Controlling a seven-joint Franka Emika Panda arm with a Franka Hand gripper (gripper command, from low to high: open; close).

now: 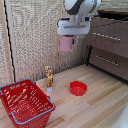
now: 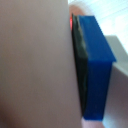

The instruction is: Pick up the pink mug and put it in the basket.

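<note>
My gripper hangs high above the wooden table and is shut on the pink mug, which is held upright in the air below the white head. In the wrist view the pink mug fills most of the picture, pressed against a blue-tipped finger. The red wire basket with its light blue-grey rim stands on the table at the exterior view's lower left, well below and to the left of the mug.
A shallow red bowl sits on the table under and a little right of the gripper. A small orange-yellow figure stands between bowl and basket. A dark drawer cabinet is at the right; a woven screen behind.
</note>
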